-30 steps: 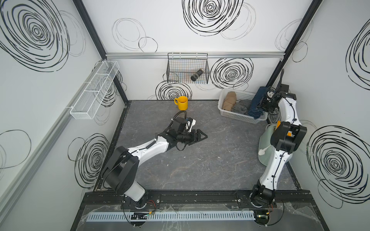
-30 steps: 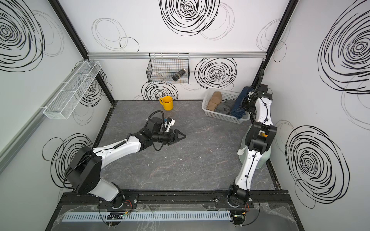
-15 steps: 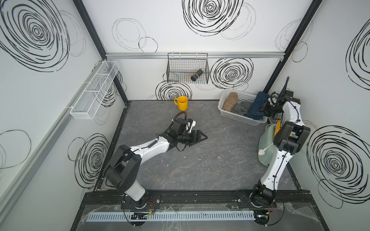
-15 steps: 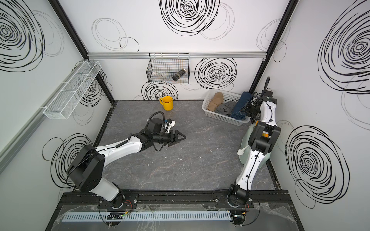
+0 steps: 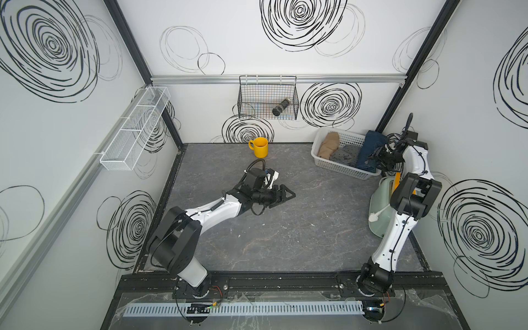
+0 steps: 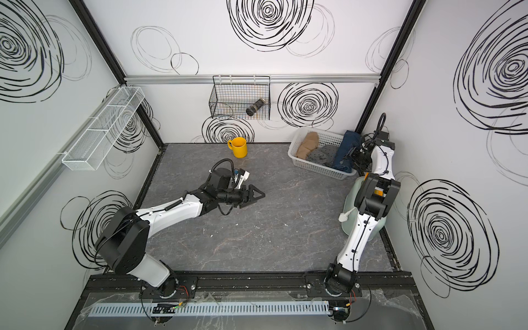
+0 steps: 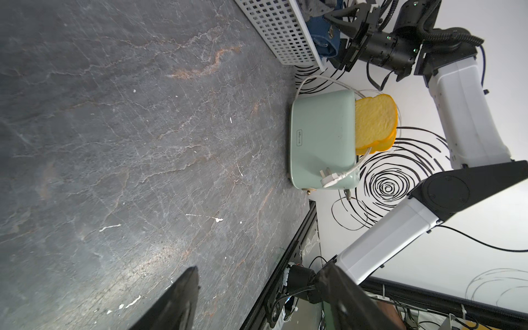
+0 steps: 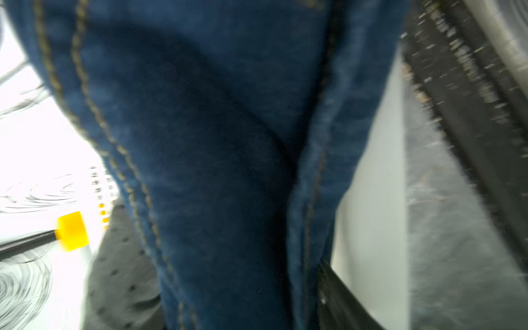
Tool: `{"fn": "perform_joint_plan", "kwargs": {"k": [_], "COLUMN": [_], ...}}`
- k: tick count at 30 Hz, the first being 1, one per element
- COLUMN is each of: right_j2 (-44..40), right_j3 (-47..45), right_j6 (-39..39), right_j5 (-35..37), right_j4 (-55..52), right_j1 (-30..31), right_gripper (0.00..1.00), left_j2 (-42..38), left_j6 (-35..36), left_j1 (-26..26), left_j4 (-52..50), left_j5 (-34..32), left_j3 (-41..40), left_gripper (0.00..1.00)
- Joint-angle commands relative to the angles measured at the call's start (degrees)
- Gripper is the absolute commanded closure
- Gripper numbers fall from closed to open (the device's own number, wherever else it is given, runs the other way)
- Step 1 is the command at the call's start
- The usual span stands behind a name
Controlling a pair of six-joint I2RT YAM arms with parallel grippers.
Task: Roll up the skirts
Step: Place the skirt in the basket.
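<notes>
Beside the basket, we see our right tool spread open at the denim skirt; left tool open, empty.

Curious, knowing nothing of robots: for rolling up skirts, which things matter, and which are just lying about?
Job: tan skirt, dotted grey skirt, denim skirt, all in the white basket.
Lying about: yellow mug, green toaster with bread, jar in wire basket.

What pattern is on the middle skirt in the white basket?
Dark grey skirt with small black dots; right wrist view shows it best.
</notes>
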Motion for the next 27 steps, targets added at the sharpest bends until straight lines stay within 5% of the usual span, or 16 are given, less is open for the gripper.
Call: {"fn": "perform_joint_plan", "kwargs": {"k": [1, 13, 18, 27], "right_j2": [-4.2, -10.7, -19.8, -48.1], "right_j3": [-2.0, -8.0, -15.1, -45.6], "right_j6": [2.1, 5.4, 7.4, 7.3], "right_j5": [6.4, 9.1, 15.2, 25.5], "right_j4": [1.9, 8.4, 13.2, 36.9], "right_j1": [0.8, 2.4, 3.8, 12.7], "right_gripper": [0.22, 0.18, 0.18, 0.16], "left_j2": [-0.1, -1.9, -4.5, -17.6], "left_j6": [1.0, 4.2, 7.8, 17.2], "left_j1": [0.8, 0.9, 1.2, -2.1], "left_j4": [0.0, -3.8, -7.9, -16.0], "left_j5": [-0.6, -4.1, -8.3, -36.3], "left_j3": [0.2, 1.7, 3.4, 6.0], "left_gripper": [0.25, 0.25, 0.26, 0.23]}}
